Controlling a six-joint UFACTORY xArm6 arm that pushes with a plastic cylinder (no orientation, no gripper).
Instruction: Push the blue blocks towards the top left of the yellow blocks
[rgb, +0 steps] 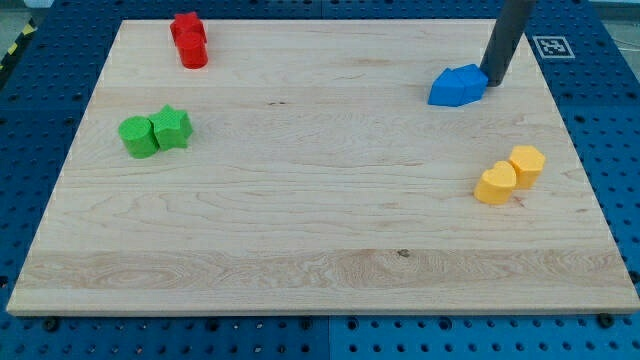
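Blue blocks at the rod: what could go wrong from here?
1. My tip touches the blue blocks at their right edge, so an off-centre push may split the pair or slip past.
2. They already sit up-left of the yellow blocks; pushing on could overshoot.

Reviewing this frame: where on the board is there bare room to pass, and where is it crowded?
Bare: the whole middle between the green blocks and yellow blocks, and the entire bottom strip. Crowded: top right, where my tip touches the blue blocks; red blocks fill the top-left corner.
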